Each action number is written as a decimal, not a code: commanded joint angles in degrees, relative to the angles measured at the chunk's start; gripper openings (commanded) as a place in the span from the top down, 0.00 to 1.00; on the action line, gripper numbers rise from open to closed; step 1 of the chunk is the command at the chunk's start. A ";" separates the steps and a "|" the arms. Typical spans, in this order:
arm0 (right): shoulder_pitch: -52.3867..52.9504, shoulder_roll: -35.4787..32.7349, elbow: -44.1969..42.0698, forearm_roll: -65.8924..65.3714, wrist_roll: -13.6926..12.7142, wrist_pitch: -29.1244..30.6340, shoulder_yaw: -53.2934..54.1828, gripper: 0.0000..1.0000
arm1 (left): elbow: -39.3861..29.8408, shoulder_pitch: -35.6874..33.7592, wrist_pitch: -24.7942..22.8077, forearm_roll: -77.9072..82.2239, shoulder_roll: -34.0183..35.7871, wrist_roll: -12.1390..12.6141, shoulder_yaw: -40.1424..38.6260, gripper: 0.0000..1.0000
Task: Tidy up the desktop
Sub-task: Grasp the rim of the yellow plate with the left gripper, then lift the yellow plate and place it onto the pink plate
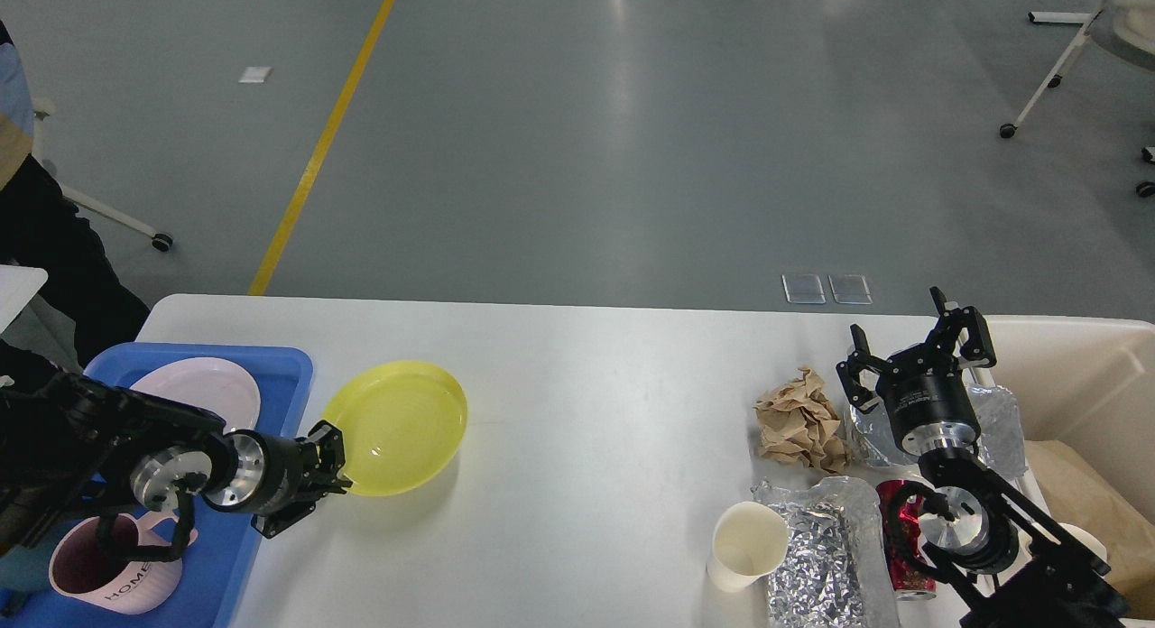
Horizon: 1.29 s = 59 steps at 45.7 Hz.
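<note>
- Your white worktop fills the lower half of the head view, its far edge running across the middle and its rounded far-left corner showing.
- At its left end you see a blue tray holding a pale plate and a pink mug; a yellow plate is held up just beside the tray.
- Your left pincer is clamped on the yellow plate's near-left rim.
- Toward the right lie crumpled brown paper, foil, a white paper cup and a red can.
- Your right pincer hovers with fingers apart, above foil near a cream bin.
- Beyond the worktop you have grey floor with a yellow line.
</note>
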 commanded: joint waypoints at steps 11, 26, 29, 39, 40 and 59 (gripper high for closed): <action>0.03 0.04 0.00 0.00 0.00 -0.05 -0.08 0.00 | -15.95 -26.16 -6.08 0.18 1.80 3.32 16.56 1.00; 0.03 -0.05 0.00 0.00 0.00 -0.05 0.01 0.00 | -27.74 -49.20 -11.44 -0.53 1.62 2.88 26.93 1.00; 0.03 0.04 0.00 0.00 0.00 -0.05 0.01 0.00 | -27.39 -49.56 -11.53 -0.53 1.80 2.88 27.99 1.00; -0.06 -0.05 0.00 0.00 0.00 0.04 0.01 0.00 | -23.79 -49.39 -14.25 -0.44 4.87 3.23 31.15 1.00; 0.03 0.04 0.00 0.00 0.00 0.04 0.01 0.00 | -23.09 -49.30 -14.78 -0.44 5.40 3.23 31.42 1.00; -0.06 -0.05 0.00 0.00 0.00 -0.05 0.01 0.00 | 3.80 -32.60 -27.52 0.18 17.61 3.84 31.95 1.00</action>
